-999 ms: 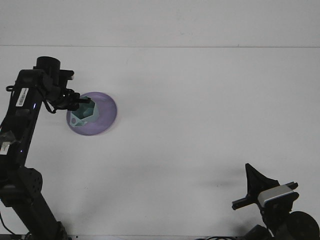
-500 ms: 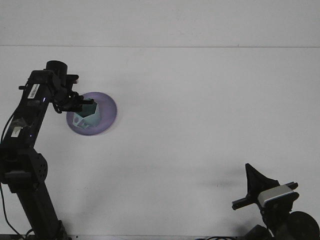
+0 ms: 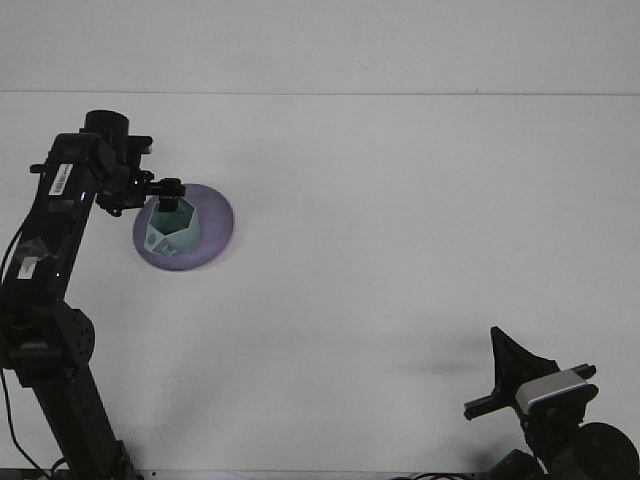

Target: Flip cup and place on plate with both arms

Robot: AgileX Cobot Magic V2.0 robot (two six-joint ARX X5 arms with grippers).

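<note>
1. Faceted teal cup (image 3: 171,226) stands mouth-up on the round, glossy purple plate (image 3: 215,228), at the table's (image 3: 400,220) nine o'clock.
2. Left gripper (image 3: 166,190) is at the cup's twelve o'clock rim; grip unclear.
3. Right gripper (image 3: 510,375), five o'clock, closed, empty.

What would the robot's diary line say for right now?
cup: upright on purple plate | left gripper: at cup's rim | right gripper: parked, near edge, away from plate
</note>
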